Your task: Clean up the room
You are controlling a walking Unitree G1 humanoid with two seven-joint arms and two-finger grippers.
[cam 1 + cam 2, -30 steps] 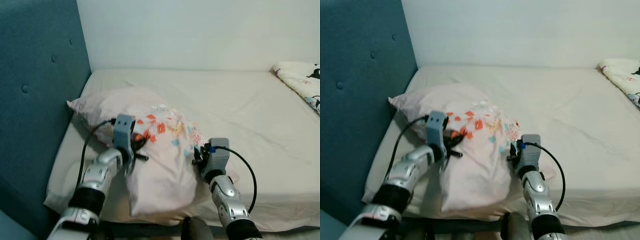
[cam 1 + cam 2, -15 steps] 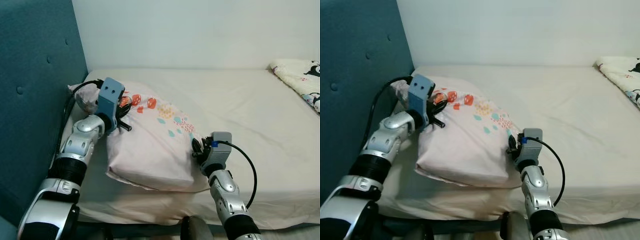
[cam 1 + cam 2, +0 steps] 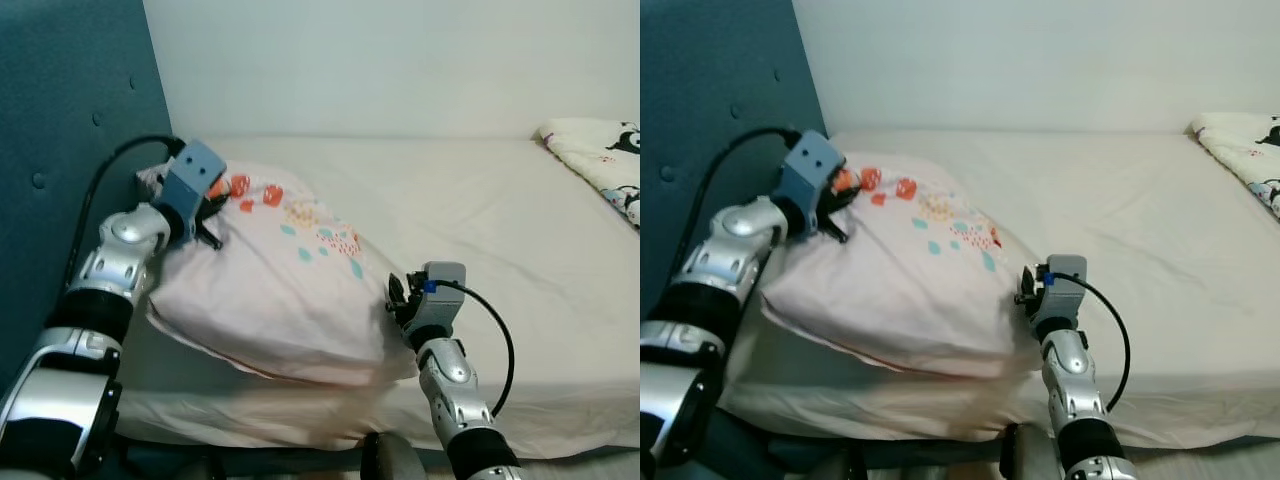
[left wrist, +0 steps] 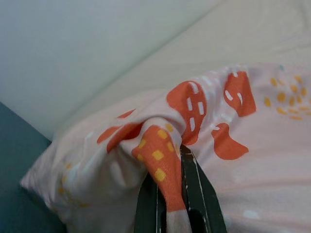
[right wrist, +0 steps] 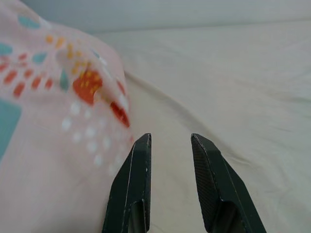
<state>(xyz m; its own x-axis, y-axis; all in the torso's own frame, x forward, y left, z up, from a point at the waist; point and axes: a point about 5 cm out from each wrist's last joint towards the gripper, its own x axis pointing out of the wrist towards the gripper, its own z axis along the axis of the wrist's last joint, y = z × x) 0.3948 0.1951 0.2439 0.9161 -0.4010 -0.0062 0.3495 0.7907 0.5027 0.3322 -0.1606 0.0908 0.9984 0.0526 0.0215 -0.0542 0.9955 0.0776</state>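
Note:
A pale pink pillow (image 3: 270, 280) with orange and teal prints lies at the head end of the bed, next to the teal headboard (image 3: 60, 150). My left gripper (image 3: 212, 205) is shut on a pinched fold of the pillow's top corner; the left wrist view has the fabric (image 4: 160, 160) squeezed between the two black fingers (image 4: 192, 194). My right gripper (image 3: 398, 298) is open, just off the pillow's near right edge, above the sheet. In the right wrist view its fingers (image 5: 133, 184) stand apart with nothing between them, the pillow (image 5: 53, 121) beside them.
The cream bed sheet (image 3: 480, 220) stretches right from the pillow. A folded printed blanket (image 3: 600, 160) lies at the far right edge. A white wall (image 3: 400, 60) stands behind the bed, the headboard on the left.
My left gripper has pulled the pillow's corner up and toward the headboard, spreading the pillow flatter. My right gripper has come off the pillow's edge and hardly moved.

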